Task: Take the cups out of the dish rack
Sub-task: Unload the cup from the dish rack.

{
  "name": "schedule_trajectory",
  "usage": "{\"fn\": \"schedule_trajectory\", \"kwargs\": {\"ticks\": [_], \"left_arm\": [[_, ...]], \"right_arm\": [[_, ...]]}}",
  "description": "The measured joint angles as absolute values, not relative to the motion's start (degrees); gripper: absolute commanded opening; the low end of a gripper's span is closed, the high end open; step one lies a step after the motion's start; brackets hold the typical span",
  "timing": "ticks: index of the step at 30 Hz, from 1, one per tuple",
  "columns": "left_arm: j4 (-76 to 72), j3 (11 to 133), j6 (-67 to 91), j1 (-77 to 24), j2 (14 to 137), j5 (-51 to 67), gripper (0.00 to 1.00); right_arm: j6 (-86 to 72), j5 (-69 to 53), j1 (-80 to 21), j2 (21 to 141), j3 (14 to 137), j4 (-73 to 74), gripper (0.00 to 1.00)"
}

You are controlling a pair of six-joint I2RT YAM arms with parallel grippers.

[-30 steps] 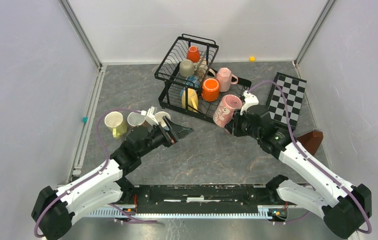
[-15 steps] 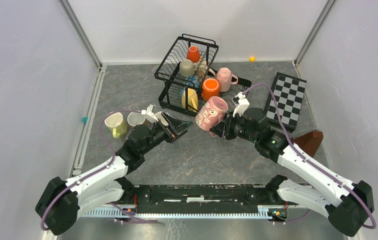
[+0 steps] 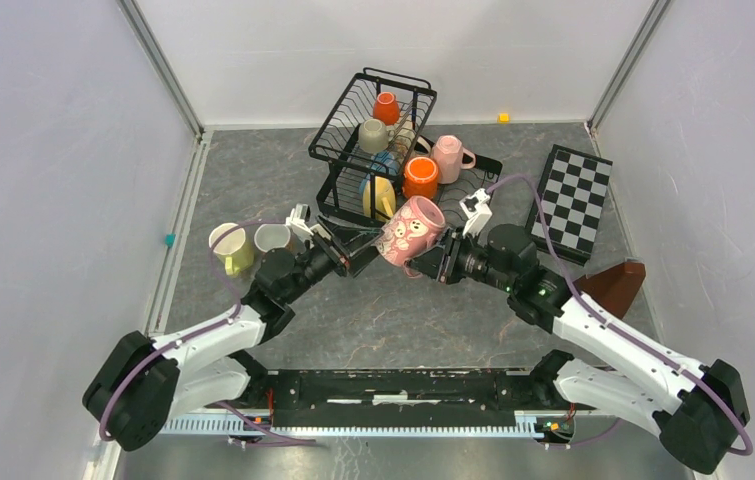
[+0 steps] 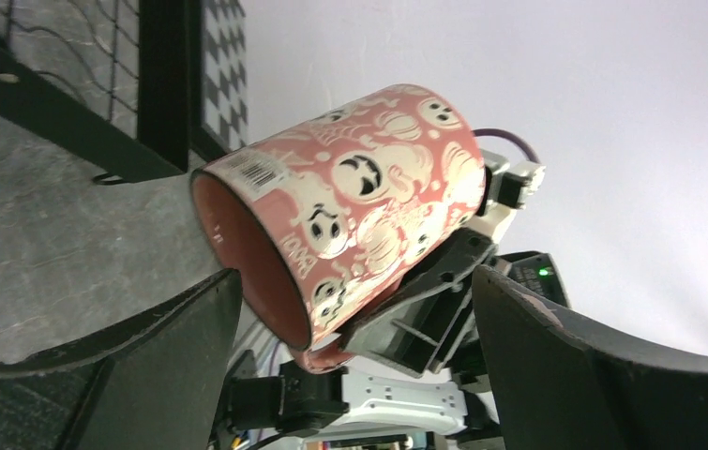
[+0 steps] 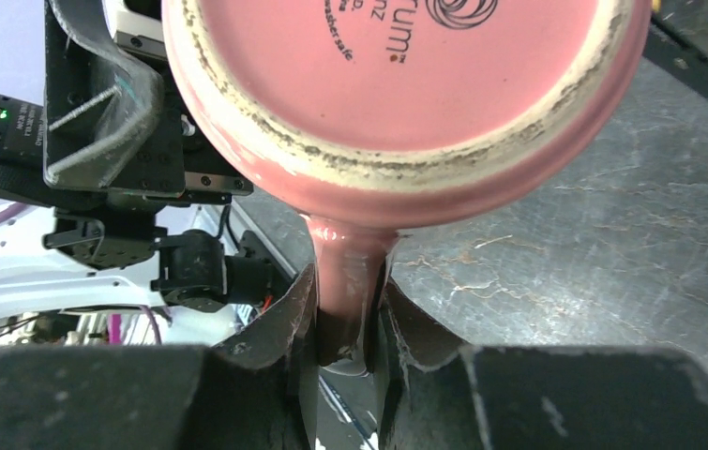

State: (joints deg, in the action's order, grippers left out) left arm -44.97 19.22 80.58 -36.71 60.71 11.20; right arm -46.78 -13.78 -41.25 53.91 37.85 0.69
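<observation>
A pink cup with a ghost pattern (image 3: 408, 228) hangs tilted in the air in front of the dish rack (image 3: 351, 112). My right gripper (image 3: 430, 262) is shut on its handle (image 5: 345, 277), with the cup's base (image 5: 406, 84) facing the right wrist camera. My left gripper (image 3: 355, 250) is open and its fingers reach toward the cup's mouth (image 4: 247, 253) without touching it. The rack holds a small orange cup (image 3: 386, 107), a beige one (image 3: 373, 135), a yellow one (image 3: 380, 198), a larger orange one (image 3: 420, 178) and a pink one (image 3: 447, 157). A yellow cup (image 3: 230, 247) and a white cup (image 3: 272, 238) stand on the table at the left.
A black-and-white checkered board (image 3: 573, 200) lies to the right of the rack, with a brown object (image 3: 621, 283) in front of it. White walls close in the table on three sides. A small yellow block (image 3: 503, 117) sits by the back wall.
My right arm has carried the pink ghost cup leftward from beside the rack to the left gripper. The left arm has reached slightly forward to meet it.
</observation>
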Motion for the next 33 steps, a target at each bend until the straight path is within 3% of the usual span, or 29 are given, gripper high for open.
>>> {"fn": "schedule_trajectory", "kwargs": {"ticks": [17, 33], "left_arm": [[-68.58, 17.47, 91.44, -36.67, 68.14, 14.13, 0.72], [-66.74, 18.9, 93.67, -36.71, 62.67, 16.38, 0.54]], "right_arm": [[-60.69, -18.9, -41.58, 52.69, 27.24, -21.23, 0.0], [-65.76, -20.67, -44.75, 56.36, 26.74, -33.71, 0.0]]}}
